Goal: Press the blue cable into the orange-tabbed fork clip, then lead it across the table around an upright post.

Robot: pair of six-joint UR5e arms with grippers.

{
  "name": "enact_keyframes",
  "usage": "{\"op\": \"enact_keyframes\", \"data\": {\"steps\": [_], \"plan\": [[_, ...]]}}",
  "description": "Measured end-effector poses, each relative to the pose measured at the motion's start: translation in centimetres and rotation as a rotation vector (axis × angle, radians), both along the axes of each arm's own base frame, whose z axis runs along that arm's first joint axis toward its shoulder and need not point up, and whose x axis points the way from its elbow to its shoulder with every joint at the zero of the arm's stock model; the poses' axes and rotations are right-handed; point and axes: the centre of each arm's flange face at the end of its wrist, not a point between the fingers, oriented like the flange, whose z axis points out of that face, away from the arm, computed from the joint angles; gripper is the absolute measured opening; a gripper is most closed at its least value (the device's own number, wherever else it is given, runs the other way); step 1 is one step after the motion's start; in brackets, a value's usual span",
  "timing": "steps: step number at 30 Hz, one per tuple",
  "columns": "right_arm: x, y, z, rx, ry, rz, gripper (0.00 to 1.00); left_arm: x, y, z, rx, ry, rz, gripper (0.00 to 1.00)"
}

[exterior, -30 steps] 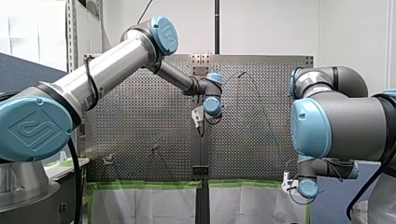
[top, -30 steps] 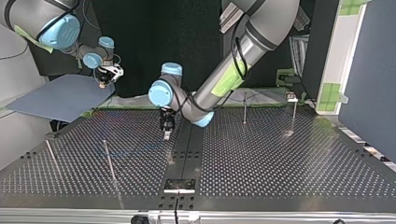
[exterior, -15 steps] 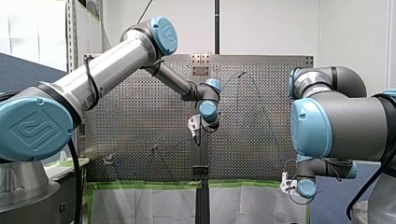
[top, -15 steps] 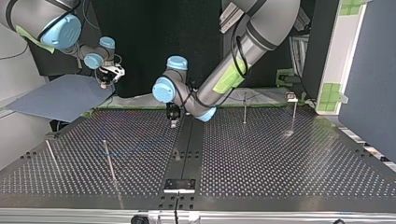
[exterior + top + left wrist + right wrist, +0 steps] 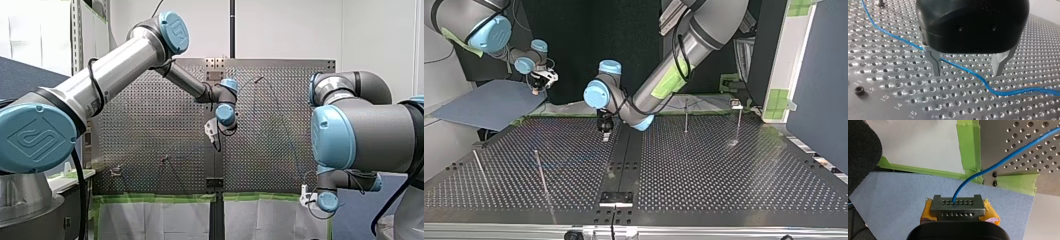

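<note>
Left gripper (image 5: 967, 73) released: two metal fingers (image 5: 936, 65) spread wide, tips just above the table (image 5: 885, 62), clamped on nothing. Right gripper (image 5: 958, 208) clenched on the blue cable (image 5: 998, 162), yellow pads (image 5: 926, 211) pressed in from either side, cable out of the middle of the grey holed block (image 5: 958, 202) between them.

Largest next: left arm (image 5: 694, 45) in from the upper right of the top view, down to just left of centre, gripper low over the far half of the table. Right arm (image 5: 491, 32) in the upper left corner there, gripper off the table's edge, above a blue-grey sheet (image 5: 489, 105). Table across the whole lower frame, dark strip (image 5: 624, 160) down its centre. Two upright posts (image 5: 685, 116) right of centre near the far edge, well apart from the left gripper; two thin rods (image 5: 541, 172) tilted at lower left. Green tape (image 5: 968, 145) along the table's edge ahead of the right gripper.

Blue cable from the right gripper ahead over the taped corner onto the holes; under the left gripper, lying on the table, behind one finger, across the gap between the two, then curving away past the other.
</note>
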Motion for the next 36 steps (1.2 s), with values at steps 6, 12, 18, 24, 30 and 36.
{"op": "enact_keyframes", "data": {"steps": [6, 12, 18, 24, 30, 36], "plan": [[0.0, 0.0, 0.0, 0.000, -0.001, 0.000, 0.00, -0.6, 0.1, 0.8, -0.002, -0.012, 0.029, 1.00], [0.1, 0.0, 0.0, 0.001, 0.000, 0.001, 0.00, -1.4, 0.3, 2.5, -0.032, -0.041, 0.008, 1.00], [0.2, 0.0, 0.0, 0.000, 0.000, 0.005, 0.00, -3.6, -0.7, 4.4, -0.056, -0.080, -0.067, 1.00], [0.4, 0.0, 0.1, -0.001, 0.001, 0.008, 0.00, -7.1, -2.7, 6.3, -0.057, -0.128, -0.169, 1.00], [0.6, -0.2, 0.2, -0.003, 0.012, 0.015, 0.00, -10.7, -4.4, 8.1, -0.092, -0.165, -0.262, 1.00], [0.7, -0.8, 0.4, -0.007, 0.016, 0.018, 0.00, -11.6, -3.6, 9.8, -0.150, -0.195, -0.284, 1.00]]}}
